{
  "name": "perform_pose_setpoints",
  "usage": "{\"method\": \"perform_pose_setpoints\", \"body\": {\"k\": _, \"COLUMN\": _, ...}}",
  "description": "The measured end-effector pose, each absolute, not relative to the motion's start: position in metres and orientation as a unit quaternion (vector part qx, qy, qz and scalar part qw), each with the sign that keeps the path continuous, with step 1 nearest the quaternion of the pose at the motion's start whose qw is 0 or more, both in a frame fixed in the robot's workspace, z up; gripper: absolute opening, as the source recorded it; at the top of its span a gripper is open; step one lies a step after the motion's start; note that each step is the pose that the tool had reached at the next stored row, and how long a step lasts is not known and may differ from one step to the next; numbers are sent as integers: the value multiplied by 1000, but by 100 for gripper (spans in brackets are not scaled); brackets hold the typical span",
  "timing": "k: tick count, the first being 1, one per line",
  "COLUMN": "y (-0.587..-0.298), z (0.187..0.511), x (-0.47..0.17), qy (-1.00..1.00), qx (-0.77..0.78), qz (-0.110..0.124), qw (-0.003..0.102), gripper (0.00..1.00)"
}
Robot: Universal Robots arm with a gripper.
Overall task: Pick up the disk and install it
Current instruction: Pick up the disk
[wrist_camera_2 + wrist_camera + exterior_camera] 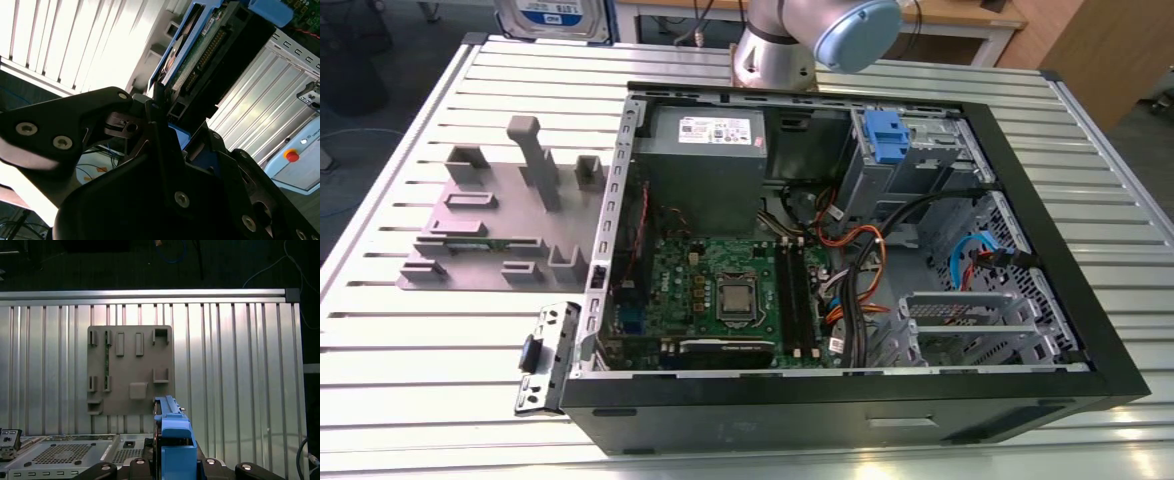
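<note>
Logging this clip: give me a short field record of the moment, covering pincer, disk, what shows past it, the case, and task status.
pincer: shut on the flat silver-grey disk by its blue plastic caddy frame, in both wrist views
disk pose: held edge-on, off the table
past the disk: grey slotted fixture plate lying on the ribbed aluminium table
case: open black computer case on the table; a second blue-handled caddy sits in its drive bay
status: disk picked up, not yet in the case
</note>
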State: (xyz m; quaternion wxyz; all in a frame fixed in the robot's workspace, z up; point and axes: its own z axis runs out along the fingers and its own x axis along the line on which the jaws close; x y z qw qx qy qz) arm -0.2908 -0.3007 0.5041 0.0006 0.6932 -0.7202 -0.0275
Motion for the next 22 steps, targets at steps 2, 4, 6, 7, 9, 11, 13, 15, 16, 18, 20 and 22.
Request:
{"method": "perform_pose_setpoints", "body": {"k": 2, "y": -301, "z": 504, "x": -290, "qy": -720, "qx": 693, "qz": -27, "qw": 1, "gripper": 36}}
{"method": "perform_pose_setpoints", "body": {"k": 4, "y": -301, "z": 504, "x": -289, "qy": -720, "qx": 693, "qz": -27, "qw": 1, "gripper": 36}}
{"method": "perform_pose_setpoints", "body": {"k": 6, "y": -301, "z": 504, "x": -288, "qy": -720, "qx": 693, "qz": -27, "qw": 1, "gripper": 36}}
{"method": "perform_pose_setpoints", "body": {"k": 7, "y": -301, "z": 504, "x": -288, "qy": -720, "qx": 693, "qz": -27, "qw": 1, "gripper": 36}}
{"method": "perform_pose_setpoints", "body": {"k": 9, "y": -301, "z": 504, "x": -287, "qy": -720, "qx": 693, "qz": -27, "qw": 1, "gripper": 36}}
{"method": "perform_pose_setpoints", "body": {"k": 11, "y": -301, "z": 504, "x": -286, "qy": -720, "qx": 693, "qz": -27, "qw": 1, "gripper": 36}}
{"method": "perform_pose_setpoints", "body": {"k": 13, "y": -301, "z": 504, "x": -285, "qy": -720, "qx": 693, "qz": -27, "qw": 1, "gripper": 36}}
{"method": "perform_pose_setpoints", "body": {"k": 15, "y": -301, "z": 504, "x": -285, "qy": -720, "qx": 693, "qz": -27, "qw": 1, "gripper": 36}}
{"method": "perform_pose_setpoints", "body": {"k": 16, "y": -301, "z": 504, "x": -284, "qy": -720, "qx": 693, "qz": -27, "qw": 1, "gripper": 36}}
{"method": "perform_pose_setpoints", "body": {"k": 18, "y": -301, "z": 504, "x": -284, "qy": -720, "qx": 693, "qz": -27, "qw": 1, "gripper": 36}}
{"method": "perform_pose_setpoints", "body": {"k": 20, "y": -301, "z": 504, "x": -283, "qy": -720, "qx": 693, "qz": -27, "qw": 1, "gripper": 36}}
{"method": "perform_pose_setpoints", "body": {"k": 22, "y": -301, "z": 504, "x": -282, "qy": -720, "qx": 693, "qz": -27, "qw": 1, "gripper": 36}}
